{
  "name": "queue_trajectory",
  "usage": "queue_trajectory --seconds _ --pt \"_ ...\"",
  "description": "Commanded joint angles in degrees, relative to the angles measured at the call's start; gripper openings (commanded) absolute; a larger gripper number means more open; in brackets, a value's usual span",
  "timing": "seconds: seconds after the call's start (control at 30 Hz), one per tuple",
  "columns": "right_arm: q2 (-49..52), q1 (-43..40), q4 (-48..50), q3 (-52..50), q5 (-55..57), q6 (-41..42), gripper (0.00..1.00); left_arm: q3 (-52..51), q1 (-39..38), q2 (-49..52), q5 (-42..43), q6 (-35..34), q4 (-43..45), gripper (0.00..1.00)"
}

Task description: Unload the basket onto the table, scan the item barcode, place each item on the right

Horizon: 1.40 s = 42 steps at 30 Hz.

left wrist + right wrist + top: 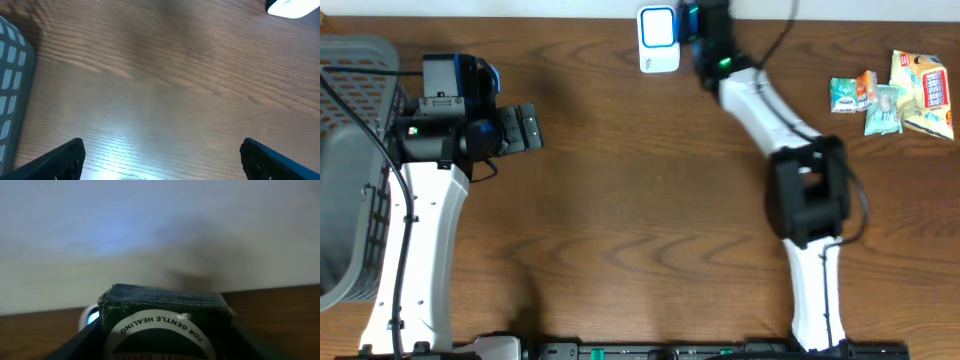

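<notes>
Overhead first: the right gripper (698,22) is stretched up to the far edge of the table (640,220), right beside the white-and-blue barcode scanner (658,40). Whatever it carries is mostly hidden under the wrist from up here. The left gripper (525,128) sits over on its own side near the grey basket (350,160), jaws spread wide with nothing in them. A bunch of snack packets (898,95) lies well off to the right.

Left wrist cam: just bare wood between the two fingertips (57,160), a bit of basket at the left edge and a white corner of the scanner at top right. So that one's released and empty.

Right wrist cam: here's the item, a dark green box (165,302) with a round label reading "FOR GENTLE HEALING". It's clamped between the fingers, and the scanner's blue glow sits just behind it to the left.

Handling-wise, I'd guess it's a small cardboard carton: light, stiff enough to pinch, but it'd dent if squeezed hard. The surface looks a bit glossy, so it might slide. Best held on two opposite side faces so the printed faces stay uncovered. I can't tell which face has the barcode.
</notes>
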Motion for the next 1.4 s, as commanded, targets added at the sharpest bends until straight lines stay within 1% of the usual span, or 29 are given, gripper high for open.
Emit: queue_trajectory --seconds 0.0,0.13,0.2,0.23,0.33,0.4,0.43,0.47,0.53,0.57,0.63,0.67,0.77,0.87,1.0,1.07,1.1,1.2,1.27,1.3,1.33,1.37 --pt "-8.22 -7.15 -9.77 0.59 1.84 -0.66 0.58 0.09 0.17 -0.02 -0.52 0.13 -0.22 0.98" --pt "-10.84 -15.96 -23.06 0.59 2.01 -0.68 0.62 0.09 0.17 -0.04 -0.52 0.13 -0.22 0.98" --pt "-11.08 -20.09 -27.43 0.59 2.01 -1.40 0.64 0.09 0.17 -0.04 -0.52 0.13 -0.22 0.98" --pt "-11.06 -23.58 -30.82 0.57 2.12 -1.75 0.64 0.09 0.17 -0.04 -0.52 0.13 -0.22 0.98" --pt "-10.84 -29.92 -35.45 0.50 2.03 -1.73 0.66 0.09 0.17 -0.04 -0.52 0.13 -0.22 0.98" --pt "-10.84 -32.94 -36.87 0.44 1.68 -1.70 0.70 0.09 0.17 -0.02 -0.52 0.13 -0.22 0.98" --pt "-10.84 -34.34 -37.48 0.44 1.53 -1.73 0.76 0.09 0.17 -0.02 -0.52 0.13 -0.22 0.98" --pt "-10.84 -35.87 -38.32 0.44 1.49 -1.73 0.85 0.09 0.17 -0.02 -0.52 0.13 -0.22 0.98" --pt "-10.86 -38.05 -40.41 0.44 0.79 -1.73 0.86 0.09 0.17 -0.02 -0.52 0.13 -0.22 0.98" --pt "-10.86 -38.45 -41.09 0.44 0.22 -1.70 0.86 0.09 0.17 -0.04 -0.52 0.13 -0.22 0.98" --pt "-11.32 -39.36 -43.80 0.46 -2.36 -1.70 0.98 0.09 0.17 -0.02 -0.52 0.13 -0.22 0.98" --pt "-11.74 -39.50 -44.81 0.46 -3.28 -1.70 0.99 0.09 0.17 -0.02 -0.52 0.13 -0.22 0.98" --pt "-14.47 -39.45 -47.98 0.46 -6.21 -1.66 0.99 0.09 0.17 -0.04 -0.52 0.13 -0.22 0.98" --pt "-19.78 -39.43 -51.95 0.46 -10.99 0.11 0.99 0.09 0.17 -0.04 -0.52 0.13 -0.22 0.98" --pt "-29.79 -39.41 -59.19 0.44 -16.48 2.91 0.99 0.09 0.17 -0.02 -0.52 0.13 -0.22 0.98" --pt "-33.64 -39.41 -62.16 0.44 -18.27 3.08 0.99 0.09 0.17 -0.02 -0.52 0.13 -0.22 0.98" --pt "-37.11 -39.26 -65.22 0.44 -19.50 3.04 0.99 0.09 0.17 -0.04 -0.52 0.13 -0.22 0.98" --pt "-44.24 -38.73 -72.30 -0.20 -19.78 3.04 0.99 0.09 0.17 -0.04 -0.52 0.13 -0.22 0.98" --pt "-48.28 -37.90 -74.25 -2.25 -20.37 2.47 0.99 0.09 0.17 -0.02 -0.52 0.13 -0.22 0.98" --pt "-51.91 -36.85 -74.31 -5.31 -20.35 1.31 0.99 0.09 0.17 -0.04 -0.52 0.13 -0.22 0.98" --pt "-53.35 -36.54 -74.10 -6.64 -20.35 0.81 0.99 0.09 0.17 -0.02 -0.52 0.13 -0.22 0.98" --pt "-57.53 -35.74 -73.13 -11.10 -20.35 0.52 0.99 0.09 0.17 -0.02 -0.52 0.13 -0.22 0.98"
